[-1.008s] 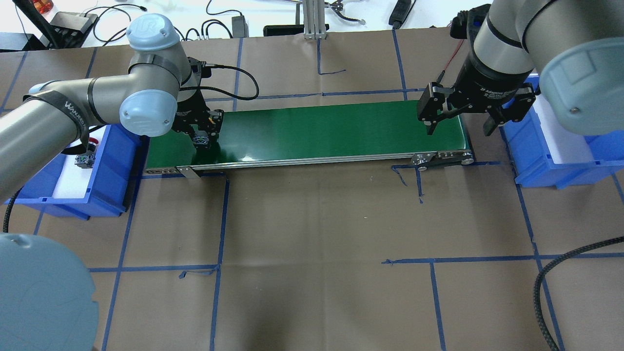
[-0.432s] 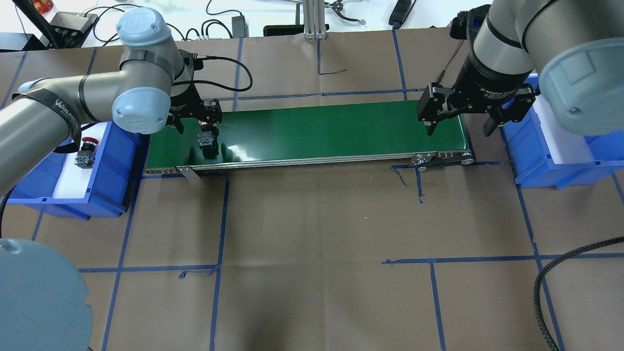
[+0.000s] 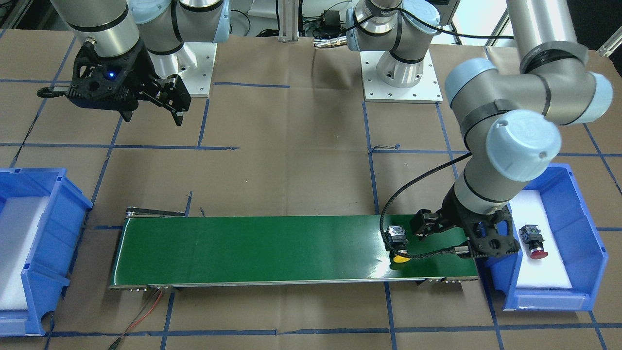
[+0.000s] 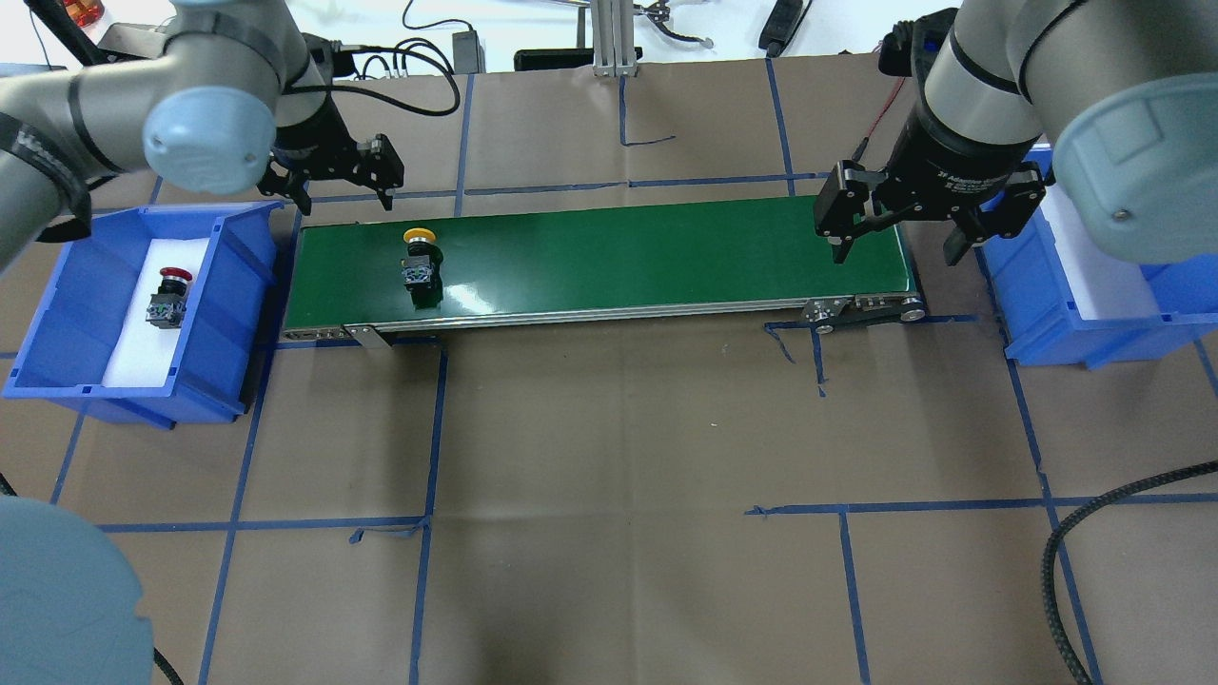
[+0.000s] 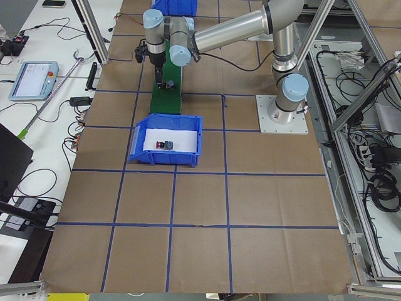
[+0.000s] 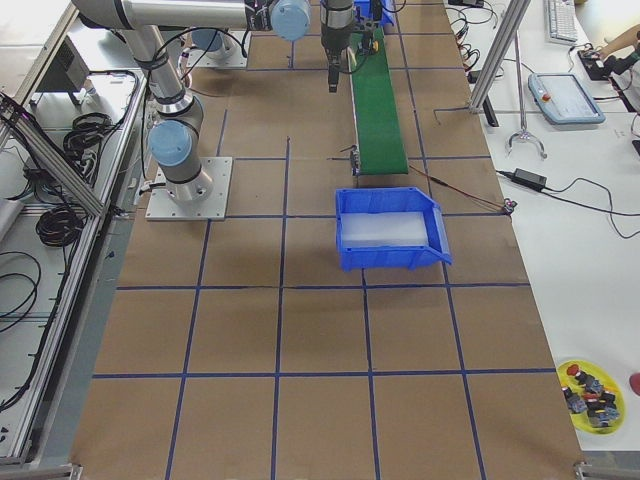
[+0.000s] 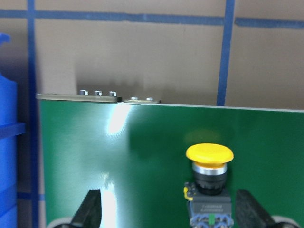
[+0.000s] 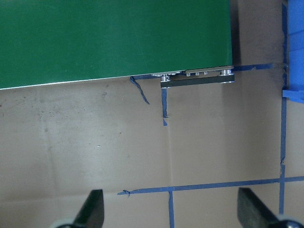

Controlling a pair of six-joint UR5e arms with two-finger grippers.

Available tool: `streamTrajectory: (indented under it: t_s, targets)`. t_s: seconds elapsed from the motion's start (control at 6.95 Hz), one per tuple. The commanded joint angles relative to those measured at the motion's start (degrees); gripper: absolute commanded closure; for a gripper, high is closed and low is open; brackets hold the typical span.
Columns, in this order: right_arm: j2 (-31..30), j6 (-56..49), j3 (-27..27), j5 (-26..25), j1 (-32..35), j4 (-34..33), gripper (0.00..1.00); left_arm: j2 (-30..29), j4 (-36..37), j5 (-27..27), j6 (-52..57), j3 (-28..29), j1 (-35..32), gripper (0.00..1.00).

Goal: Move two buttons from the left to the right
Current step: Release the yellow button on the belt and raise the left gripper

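Note:
The yellow button (image 4: 419, 259) lies on the green conveyor belt (image 4: 618, 257) near its left end, cap toward the far edge; it also shows as the yellow button (image 3: 398, 240) and the yellow button (image 7: 209, 187). My left gripper (image 4: 333, 181) hangs open above the belt's far left corner, holding nothing; in the wrist view the left gripper (image 7: 166, 216) has its fingers spread wide. The red button (image 4: 166, 297) rests on white foam in the left blue bin (image 4: 57, 285). My right gripper (image 4: 913, 228) is open and empty over the table on the near side of the belt's right end.
The right blue bin (image 4: 1047, 314) with white foam stands just past the belt's right end. Brown paper with blue tape lines covers the table. Cables and devices lie along the far edge. A black cable (image 4: 1094, 533) loops at the near right.
My left gripper opened, let go of the yellow button on the belt, then rose and drew back toward the far left. The button sits slightly further right. The right arm stayed still.

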Motion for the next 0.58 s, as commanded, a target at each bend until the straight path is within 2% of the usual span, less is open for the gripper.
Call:
streamTrajectory:
  t_s: [0.0, 0.43]
  targets:
    - [0.0, 0.0, 0.0, 0.0, 0.0, 0.0, 0.00, 1.0, -10.3, -0.2, 7.2, 6.8, 4.2, 0.00]
    - [0.1, 0.0, 0.2, 0.1, 0.0, -0.2, 0.00, 0.2, -10.6, 0.2, 20.3, 6.5, 14.9, 0.00]
